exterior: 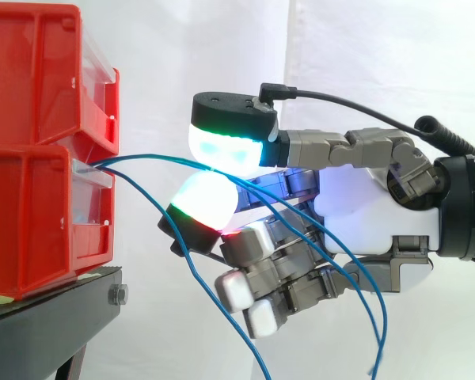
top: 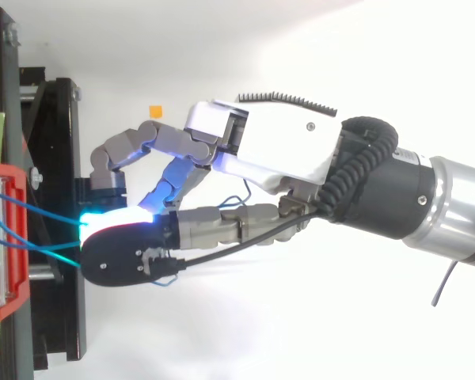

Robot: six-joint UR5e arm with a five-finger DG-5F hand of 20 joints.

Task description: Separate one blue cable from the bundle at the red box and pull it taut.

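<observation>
Running almost level from the slot of the red box (exterior: 32, 214), one blue cable (exterior: 154, 156) ends between two glowing pads (exterior: 226, 146) of the robot's hand (exterior: 364, 206), which are closed on it from above and below just beside the box front. The cable's long axis points straight from the box toward the hand, so the box lies to the left of the pinch in the side view and the arm to the right. Any tightening pull would therefore have to go rightward along that same line, directly away from the box. The held strand shows a slight upward bow and does not look fully taut. Other strands of the bundle (exterior: 103, 165) leave the same slot and droop loose below the hand. The box sits on a black stand (exterior: 55, 309).
</observation>
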